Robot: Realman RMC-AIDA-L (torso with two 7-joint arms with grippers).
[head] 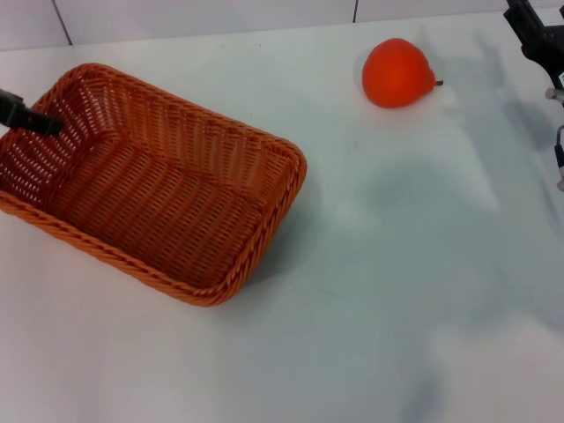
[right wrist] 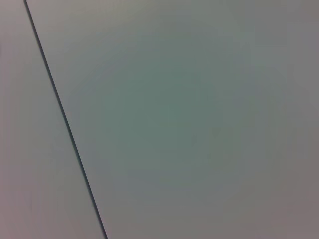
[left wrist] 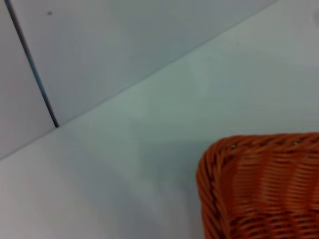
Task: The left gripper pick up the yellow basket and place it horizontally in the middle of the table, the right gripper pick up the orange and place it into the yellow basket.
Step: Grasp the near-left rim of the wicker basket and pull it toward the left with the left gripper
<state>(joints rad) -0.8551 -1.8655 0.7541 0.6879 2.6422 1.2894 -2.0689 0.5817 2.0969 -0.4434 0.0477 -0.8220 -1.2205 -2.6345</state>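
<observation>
The basket [head: 204,122], orange-brown woven wicker, lies slantwise on the left of the white table [head: 397,264]. One corner of it shows in the left wrist view [left wrist: 264,189]. The dark tip of my left gripper [head: 31,119] reaches in from the left edge of the head view and sits over the basket's left end, inside the rim. The orange [head: 398,73] lies on the table at the back right, its stem pointing right. My right gripper [head: 536,33] is at the far top right, apart from the orange and to the right of it.
A pale wall with dark seams [left wrist: 32,64] stands behind the table's back edge. The right wrist view shows only a plain pale surface with one dark seam [right wrist: 65,119]. The table between basket and orange is bare.
</observation>
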